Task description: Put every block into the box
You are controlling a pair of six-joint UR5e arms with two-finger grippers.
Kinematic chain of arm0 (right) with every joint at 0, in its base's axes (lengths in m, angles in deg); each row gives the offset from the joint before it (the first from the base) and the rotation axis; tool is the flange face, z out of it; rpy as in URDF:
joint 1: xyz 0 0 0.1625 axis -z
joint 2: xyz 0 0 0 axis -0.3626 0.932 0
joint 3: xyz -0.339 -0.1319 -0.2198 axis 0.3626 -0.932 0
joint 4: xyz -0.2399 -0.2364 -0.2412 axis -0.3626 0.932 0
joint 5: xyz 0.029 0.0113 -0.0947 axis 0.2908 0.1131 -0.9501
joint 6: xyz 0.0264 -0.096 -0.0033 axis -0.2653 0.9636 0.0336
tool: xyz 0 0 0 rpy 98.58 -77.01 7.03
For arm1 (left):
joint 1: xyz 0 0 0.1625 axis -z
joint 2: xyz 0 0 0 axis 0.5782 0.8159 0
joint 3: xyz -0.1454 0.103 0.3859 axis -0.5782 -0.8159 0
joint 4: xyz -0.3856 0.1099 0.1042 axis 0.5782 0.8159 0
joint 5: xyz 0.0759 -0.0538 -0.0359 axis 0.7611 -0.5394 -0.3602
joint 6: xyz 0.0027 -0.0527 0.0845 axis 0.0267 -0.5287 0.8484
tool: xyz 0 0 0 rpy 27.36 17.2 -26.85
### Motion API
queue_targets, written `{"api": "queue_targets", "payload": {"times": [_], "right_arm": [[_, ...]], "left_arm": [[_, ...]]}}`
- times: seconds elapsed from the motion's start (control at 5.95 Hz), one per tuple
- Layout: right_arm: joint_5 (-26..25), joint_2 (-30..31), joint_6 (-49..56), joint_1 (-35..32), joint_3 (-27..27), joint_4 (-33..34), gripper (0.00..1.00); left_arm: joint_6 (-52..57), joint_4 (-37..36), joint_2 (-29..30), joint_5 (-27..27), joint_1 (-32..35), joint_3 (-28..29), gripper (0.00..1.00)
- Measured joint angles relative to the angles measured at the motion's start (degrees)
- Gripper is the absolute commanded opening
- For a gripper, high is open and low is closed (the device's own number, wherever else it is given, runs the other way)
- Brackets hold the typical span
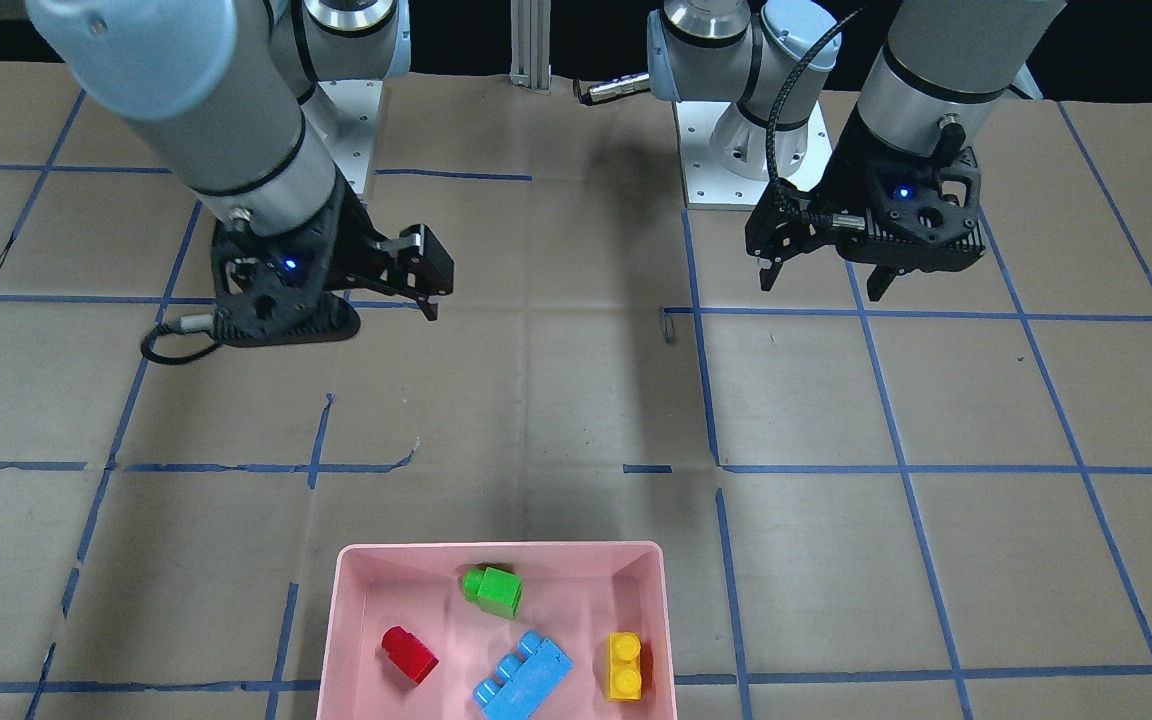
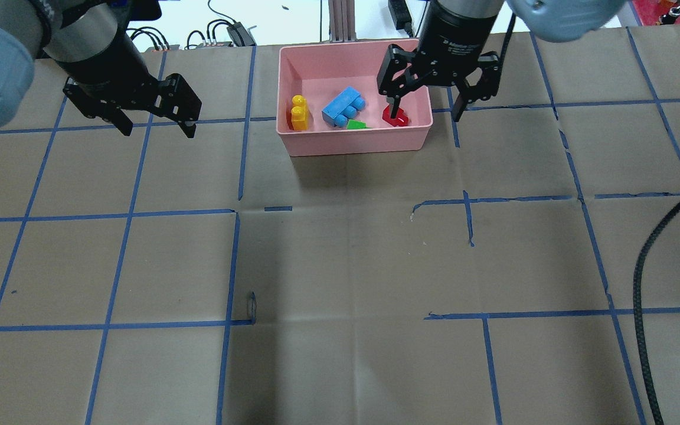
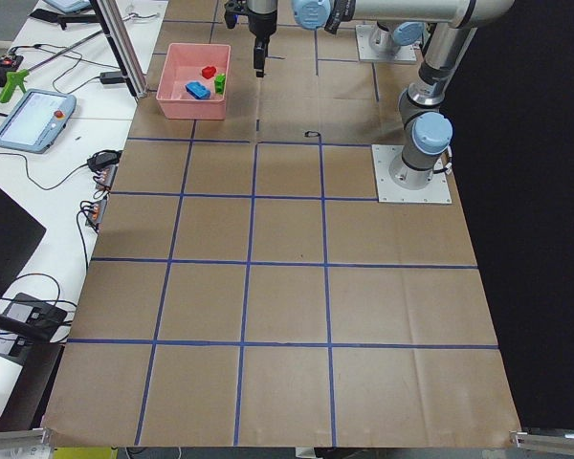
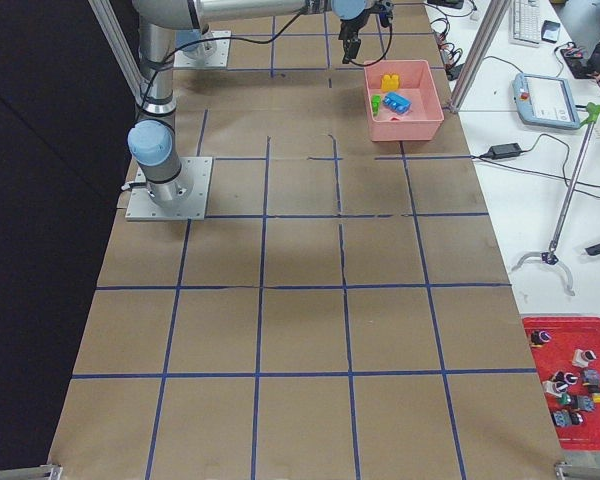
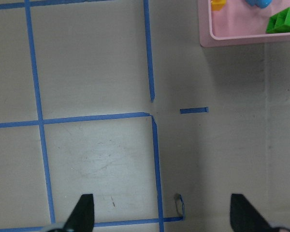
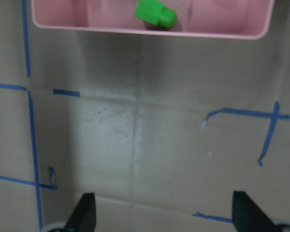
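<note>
All the blocks lie inside the pink box (image 1: 496, 548): the green (image 1: 492, 590), the red (image 1: 409, 654), the light-blue (image 1: 523, 678) and the yellow (image 1: 624, 665). In the overhead view the box (image 2: 355, 144) stands at the far middle of the table. My right gripper (image 2: 426, 113) hangs open and empty over the table short of the box, one finger in front of the red block (image 2: 400, 120). My left gripper (image 2: 158, 130) is open and empty, above the table to the left of the box. The left wrist view shows the box corner (image 5: 232, 39). The right wrist view shows the green block (image 6: 154, 12).
Brown paper with a blue tape grid (image 2: 234, 212) covers the table. An aluminium post (image 2: 340, 18) stands behind the box. A tablet (image 3: 33, 120) and cables lie on the side bench. A red tray of small parts (image 4: 570, 380) sits off the table.
</note>
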Motion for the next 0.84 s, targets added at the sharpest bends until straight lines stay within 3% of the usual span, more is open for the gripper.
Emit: {"api": "queue_targets", "payload": {"times": [0.5,0.84], "right_arm": [[-7.9,14.9,-0.4,5.0,11.6,2.7,1.00],[-8.4,21.2,-0.5,4.9,20.6,5.4,1.00]], "left_arm": [[0.3,-0.4,0.1,0.0,-0.2,-0.5,1.00],[0.3,-0.3,0.1,0.1,-0.2,-0.5,1.00]]}}
